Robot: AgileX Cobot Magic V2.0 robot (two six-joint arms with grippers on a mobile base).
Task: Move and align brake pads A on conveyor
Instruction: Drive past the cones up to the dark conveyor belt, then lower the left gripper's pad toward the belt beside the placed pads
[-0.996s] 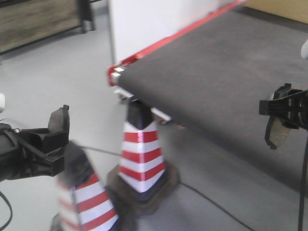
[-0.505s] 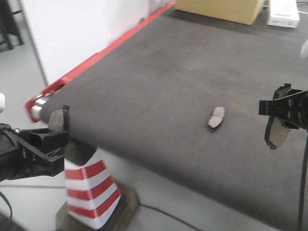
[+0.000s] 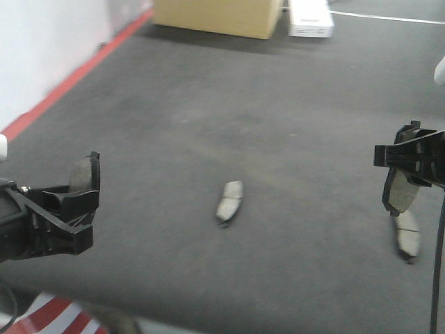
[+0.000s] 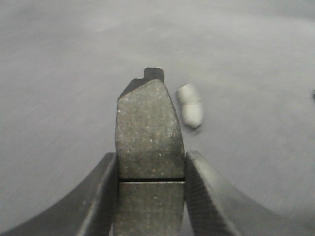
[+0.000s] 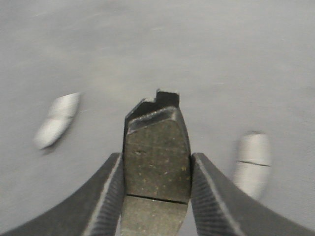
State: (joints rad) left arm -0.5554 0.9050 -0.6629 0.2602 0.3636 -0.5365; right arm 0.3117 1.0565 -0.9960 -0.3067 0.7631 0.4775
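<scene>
With two brake pads A already lying flat on the conveyor (image 3: 208, 125), we judge the task about half done. One loose pad (image 3: 229, 202) sits near the belt's middle, the other pad (image 3: 408, 235) lies near its right side, well apart from the first. They look roughly parallel, long axes running away from us, but not in a tidy row, so alignment is probably pending.

We carry the other two in the air. Left gripper (image 4: 150, 196) is clamped on a pad (image 4: 149, 132), jaws pressing both long edges, cross groove visible between them. Right gripper (image 5: 156, 196) pinches its pad (image 5: 156, 147) the same way.

Both arms hover above the belt at the front view's edges, left low-left, right mid-right, held pads upright, neither touching the belt. Right gripper hangs high above the belt. Cardboard box (image 3: 219, 17) stands on the belt's far end.
</scene>
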